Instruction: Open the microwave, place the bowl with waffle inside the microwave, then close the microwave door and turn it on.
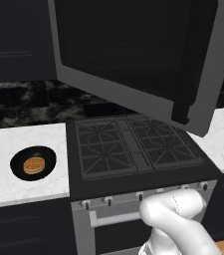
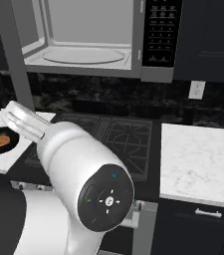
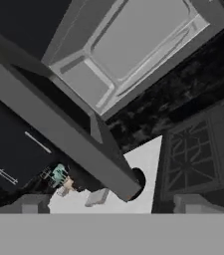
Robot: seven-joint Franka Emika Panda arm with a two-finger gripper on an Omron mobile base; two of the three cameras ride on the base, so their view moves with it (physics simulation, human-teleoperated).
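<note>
The microwave door (image 1: 133, 55) was seen swung wide open across the upper half of the left base view, its black handle (image 1: 190, 64) at the upper right of that frame, hanging out over the gas stove (image 1: 133, 147). In the right base view the microwave (image 2: 83, 55) filled the upper left, its pale cavity exposed and its button panel (image 2: 161, 32) just to the right of the opening.

The bowl (image 1: 33, 163) was found at the lower left of the left base view, upright on the white counter (image 1: 14, 144), with the waffle (image 1: 34, 165) lying flat inside it. Being round, the bowl had no long axis; its mouth faced upward.

The gripper's fingertips could not be made out clearly in any frame; the jaws were taken to be spread wide and empty.

As a judgement, the open door was the main hazard: it could be struck by the arm or the bowl during a lift from the counter toward the cavity. If the bowl were tilted in the grasp, the waffle could be slid out.
</note>
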